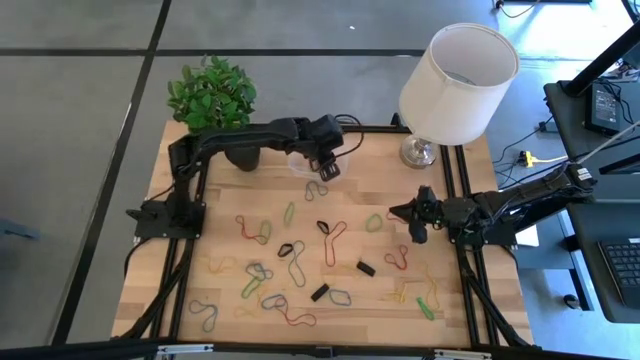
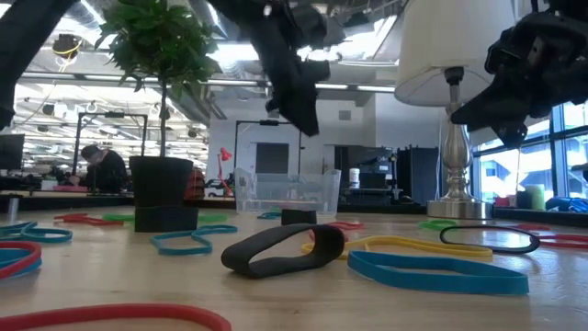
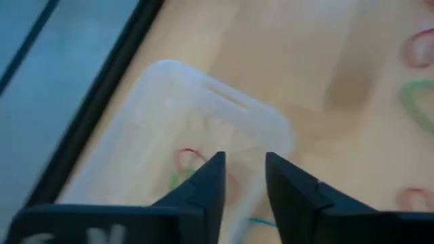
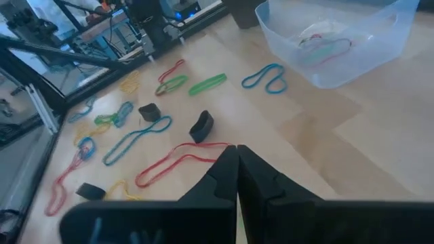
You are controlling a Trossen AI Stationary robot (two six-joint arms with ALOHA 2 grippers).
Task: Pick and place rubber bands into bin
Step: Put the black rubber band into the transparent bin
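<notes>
Several rubber bands in red, green, yellow, blue and black lie flat across the wooden table (image 1: 395, 300), among them a red one (image 1: 333, 240) and a black loop (image 2: 283, 250). The clear bin (image 1: 300, 160) stands at the far middle of the table. It holds a red band (image 3: 186, 157) and a green one (image 4: 325, 51). My left gripper (image 3: 244, 166) hangs above the bin's right end (image 1: 325, 170), open, with nothing between its fingers. My right gripper (image 4: 236, 152) is shut and empty, and waits above the table's right side (image 1: 418, 232).
A potted plant (image 1: 212, 95) in a black pot (image 2: 163, 188) stands just left of the bin. A lamp with a white shade (image 1: 458, 85) and a metal base (image 1: 420, 152) stands at the far right. Black frame rails (image 1: 462, 200) run along the table's sides.
</notes>
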